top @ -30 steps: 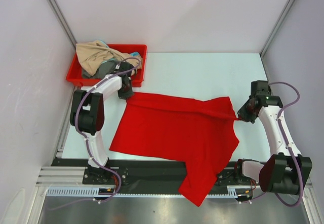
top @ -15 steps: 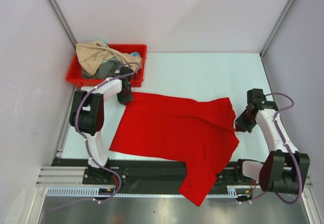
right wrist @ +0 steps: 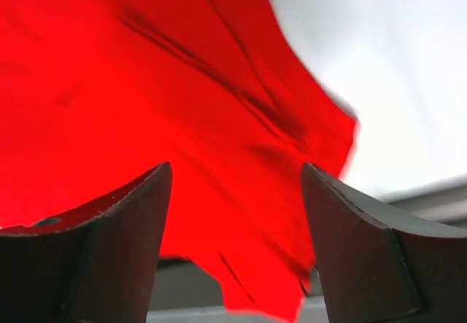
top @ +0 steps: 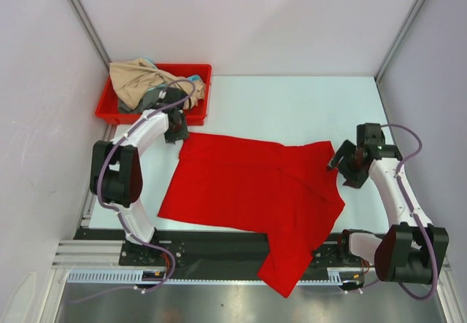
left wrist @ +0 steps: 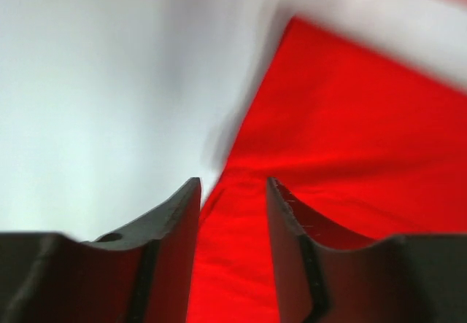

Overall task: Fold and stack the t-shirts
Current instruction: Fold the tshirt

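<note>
A bright red t-shirt lies spread on the pale table, one part hanging over the near edge. My left gripper hovers at the shirt's far left corner, jaws open, with red cloth showing below the gap and nothing pinched. My right gripper is at the shirt's right corner, jaws wide open above the red cloth. More t-shirts, beige-tan, grey and light blue, are heaped in the red tray at the back left.
White walls close in the table on the left, back and right. The black rail with the arm bases runs along the near edge, and the shirt's hanging part drapes over it.
Both grippers opened and let go of the red shirt's corners. The taut far edge relaxed onto the table. The left gripper drew back toward the tray; the right one lowered slightly.
</note>
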`<state>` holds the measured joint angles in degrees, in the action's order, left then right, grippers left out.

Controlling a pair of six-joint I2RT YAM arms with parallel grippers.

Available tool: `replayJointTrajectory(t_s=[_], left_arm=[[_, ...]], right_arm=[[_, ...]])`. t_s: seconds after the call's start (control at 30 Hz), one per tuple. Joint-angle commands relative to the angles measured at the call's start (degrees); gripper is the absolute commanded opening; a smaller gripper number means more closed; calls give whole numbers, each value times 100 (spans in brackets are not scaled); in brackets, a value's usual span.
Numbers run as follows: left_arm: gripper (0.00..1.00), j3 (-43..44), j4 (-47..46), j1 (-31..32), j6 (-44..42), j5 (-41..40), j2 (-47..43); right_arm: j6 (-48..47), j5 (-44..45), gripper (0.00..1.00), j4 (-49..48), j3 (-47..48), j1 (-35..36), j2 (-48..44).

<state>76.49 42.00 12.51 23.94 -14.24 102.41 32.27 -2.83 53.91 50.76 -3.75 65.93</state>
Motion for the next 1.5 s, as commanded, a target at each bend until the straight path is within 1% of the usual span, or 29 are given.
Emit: replayJointTrajectory(t_s=[0.0,0.07,0.1,0.13,0.2,0.27,0.3,0.33,0.37,0.47,0.57,0.67,0.7,0.77,0.8,0.87,0.9,0.93,1.03,1.1,1.13,1.27,1.33,1.47], left_arm=[[40,497,-534,32,-92,588,41],[34,656,-657,32,-109,947,313],[28,813,-675,32,-135,1062,584],[26,885,-641,32,-144,1107,691],[23,964,-658,32,-109,1143,885],[22,999,-693,23,-118,1186,982],[22,1008,-693,23,-101,1204,1070],[22,1008,-719,32,-92,1222,1123],[22,1017,-728,32,-74,1231,1167],[21,1087,-641,32,-65,1283,1325],[21,1158,-526,32,-65,1301,1361],[20,1114,-447,41,-13,1345,1282],[20,1070,-447,67,5,1354,1238],[20,982,-456,102,22,1380,1106],[21,912,-447,146,23,1380,1053],[21,824,-456,181,14,1380,922],[21,806,-456,207,5,1380,895],[22,789,-412,225,5,1380,851],[22,710,-359,269,-21,1380,605],[23,587,-377,304,-48,1511,500],[23,543,-385,322,-56,1512,421],[23,420,-333,331,-100,1494,385],[23,411,-341,331,-144,1477,376],[23,384,-368,331,-171,1477,367]], right_arm=[[-178,-218,72,-1518,249,-135,495],[-177,-288,65,-1944,433,-152,1006],[-282,-253,61,-2076,565,-161,1505],[-300,-175,56,-1964,1045,-161,1815],[-449,-7,48,-1849,1478,-170,2212],[-485,28,43,-1971,1848,-196,2573],[-433,2,36,-2085,1954,-223,2704],[-406,-94,36,-2112,2059,-292,2949],[-388,-164,35,-2113,2295,-302,3126],[-485,-288,41,-1920,2674,-311,3617],[-468,-455,43,-1867,2650,-311,3673],[-510,-508,45,-1647,2430,-232,3480],[-581,-499,50,-1551,2290,-153,3235],[-861,-482,54,-1454,2131,-4,2962],[-959,-464,58,-1349,1939,188,2700],[-1143,-578,62,-1374,1684,339,2452],[-1188,-674,62,-1409,1543,357,2312],[-1223,-745,62,-1436,1324,566,2267],[-1381,-824,58,-1646,1042,866,2319],[-1495,-571,56,-1664,1085,1086,2459],[-1531,-282,55,-1664,1111,1269,2616],[-1487,273,52,-1384,1418,1534,2960],[-1530,712,52,-1278,1524,1666,3022],[-1698,1082,55,-1120,1621,1763,3092]])
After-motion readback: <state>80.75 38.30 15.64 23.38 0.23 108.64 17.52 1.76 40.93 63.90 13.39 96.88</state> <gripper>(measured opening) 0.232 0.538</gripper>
